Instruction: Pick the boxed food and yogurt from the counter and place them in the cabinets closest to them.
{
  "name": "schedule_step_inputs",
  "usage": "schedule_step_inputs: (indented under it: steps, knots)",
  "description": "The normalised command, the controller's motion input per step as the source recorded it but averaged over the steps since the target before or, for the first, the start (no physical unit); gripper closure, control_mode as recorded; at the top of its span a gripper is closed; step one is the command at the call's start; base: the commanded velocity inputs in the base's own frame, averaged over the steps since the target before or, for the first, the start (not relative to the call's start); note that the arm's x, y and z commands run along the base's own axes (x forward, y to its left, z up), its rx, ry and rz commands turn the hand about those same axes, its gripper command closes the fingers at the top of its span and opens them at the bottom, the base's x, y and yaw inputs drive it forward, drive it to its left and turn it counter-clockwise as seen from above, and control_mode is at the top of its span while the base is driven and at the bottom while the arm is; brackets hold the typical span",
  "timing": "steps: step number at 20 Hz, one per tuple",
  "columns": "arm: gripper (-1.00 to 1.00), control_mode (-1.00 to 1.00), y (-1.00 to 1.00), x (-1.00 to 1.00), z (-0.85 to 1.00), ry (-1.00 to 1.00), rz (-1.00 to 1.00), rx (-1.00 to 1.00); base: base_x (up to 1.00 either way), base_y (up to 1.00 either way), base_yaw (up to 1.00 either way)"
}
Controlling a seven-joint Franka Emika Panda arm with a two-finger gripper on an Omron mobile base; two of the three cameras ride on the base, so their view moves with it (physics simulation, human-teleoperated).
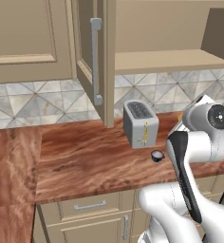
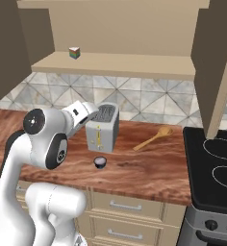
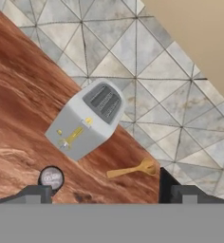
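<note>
Yogurt waiting on desk, box already shelved.

From left: small multicoloured box [image 2: 74, 53] on tan cabinet shelf [image 2: 134, 65]; grey metal toaster [image 2: 102, 128]; tiny dark yogurt cup [image 2: 100, 162] near desk [image 2: 149, 170] front edge; gripper [image 3: 104, 197] open, empty, presumably approaching.

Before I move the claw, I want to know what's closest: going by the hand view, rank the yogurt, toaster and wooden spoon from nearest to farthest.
1. yogurt: just by the claw's lower-left finger tip, on the counter.
2. wooden spoon: a little beyond, toward the other finger tip.
3. toaster: farther up the view, near the tiled wall.
</note>
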Motion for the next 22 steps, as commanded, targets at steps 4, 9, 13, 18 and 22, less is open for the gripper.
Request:
schedule_step_inputs:
  steps: [4, 9, 13, 18, 22]
  knots:
    - [-1.0, -1.0, 0.0, 0.0, 0.0, 0.0, 0.0, 0.0, 0.02, 0.0, 0.0]
    - [-1.0, -1.0, -0.01, -0.01, -0.07, -0.01, 0.0, 0.03, 0.0, 0.0, 0.0]
    - [-1.0, -1.0, 0.0, 0.0, -0.12, 0.0, 0.0, 0.06, 0.0, 0.0, 0.0]
    - [-1.0, -1.0, 0.0, 0.0, -0.12, 0.01, 0.0, 0.04, 0.0, 0.0, 0.0]
    - [-1.0, -1.0, 0.0, 0.0, -0.04, 0.0, 0.0, 0.0, 0.0, 0.0, 0.0]
